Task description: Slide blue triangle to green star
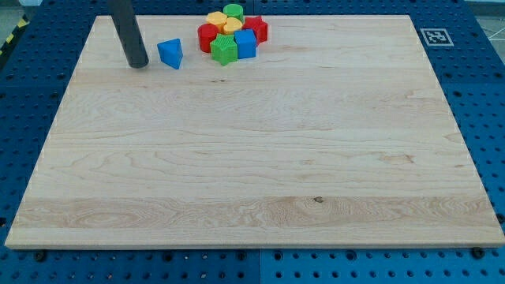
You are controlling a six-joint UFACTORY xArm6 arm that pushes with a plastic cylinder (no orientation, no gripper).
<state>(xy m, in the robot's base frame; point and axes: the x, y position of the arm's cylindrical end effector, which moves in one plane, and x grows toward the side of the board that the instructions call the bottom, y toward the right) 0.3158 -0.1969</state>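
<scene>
- My tip [138,65] near the tabletop's [252,158] top-left corner, just left of blue triangle [170,54].
- Green star [224,50] right, fronting a packed cluster; blue cube [245,43] touching it.
- No jaws; plain dark rod.

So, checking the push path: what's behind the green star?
Behind the green star sit a red block, yellow blocks and a blue cube; the yellow blocks' lower parts are hidden.

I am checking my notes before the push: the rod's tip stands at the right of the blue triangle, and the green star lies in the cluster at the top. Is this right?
Not quite. In the camera view my tip stands to the left of the blue triangle, not its right, with a small gap. The green star does lie in the cluster at the view's top.
</scene>
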